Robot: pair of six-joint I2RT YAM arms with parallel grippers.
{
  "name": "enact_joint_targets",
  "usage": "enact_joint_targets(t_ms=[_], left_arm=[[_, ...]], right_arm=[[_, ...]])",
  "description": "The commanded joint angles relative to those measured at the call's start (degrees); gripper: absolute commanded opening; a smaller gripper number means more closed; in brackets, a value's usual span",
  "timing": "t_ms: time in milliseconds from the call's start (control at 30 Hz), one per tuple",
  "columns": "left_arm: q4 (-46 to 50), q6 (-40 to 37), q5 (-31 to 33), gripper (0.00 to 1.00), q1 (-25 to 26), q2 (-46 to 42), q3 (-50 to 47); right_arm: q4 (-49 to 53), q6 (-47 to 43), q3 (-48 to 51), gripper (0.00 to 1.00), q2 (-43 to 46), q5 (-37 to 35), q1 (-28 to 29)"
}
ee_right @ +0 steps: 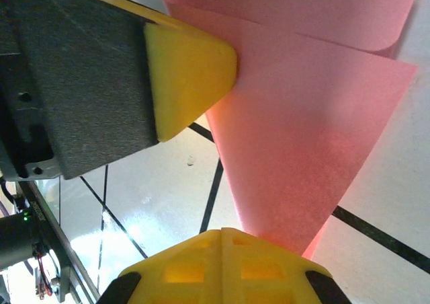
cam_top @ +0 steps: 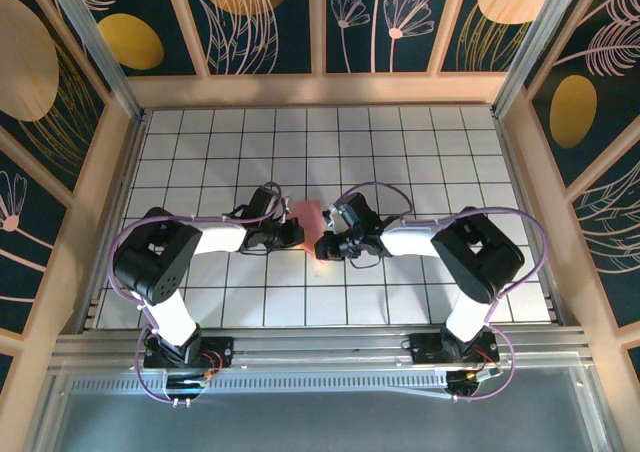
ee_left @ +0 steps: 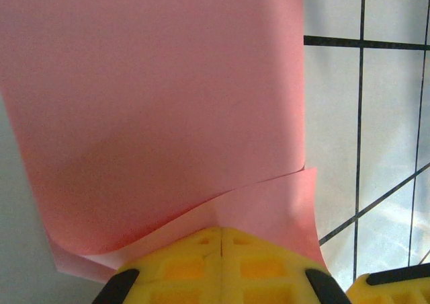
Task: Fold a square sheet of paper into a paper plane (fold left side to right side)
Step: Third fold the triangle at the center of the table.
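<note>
Left gripper (ee_left: 220,231) of mine pressed shut, pinching square sheet of paper (cam_top: 308,220) at doubled edge. Right gripper (ee_right: 222,233) pinching its narrow tip. Sheet looks raised off tabletop (cam_top: 400,152), mid-grid between my arms, likely to align layers before creasing.

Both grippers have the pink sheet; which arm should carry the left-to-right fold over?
Left, probably. The left gripper is shut on the sheet of paper at its left side, two layers curling above it; the right gripper is shut on a tapering corner and can anchor.
</note>
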State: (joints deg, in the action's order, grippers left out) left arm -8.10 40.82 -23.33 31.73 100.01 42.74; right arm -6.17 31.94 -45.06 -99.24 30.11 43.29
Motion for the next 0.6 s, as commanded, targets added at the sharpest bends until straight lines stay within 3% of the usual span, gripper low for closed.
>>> enact_joint_targets(t_ms=[0,567], left_arm=[[2.47,0.47,2.68,0.02,0.18,1.43,-1.07],[1.89,0.62,1.87,0.03,0.17,1.18,-0.86]], right_arm=[[-0.18,0.57,1.11,0.03,-1.57,0.4,0.2],[2.53,-0.37,0.6,0.03,-3.98,-1.05,0.22]])
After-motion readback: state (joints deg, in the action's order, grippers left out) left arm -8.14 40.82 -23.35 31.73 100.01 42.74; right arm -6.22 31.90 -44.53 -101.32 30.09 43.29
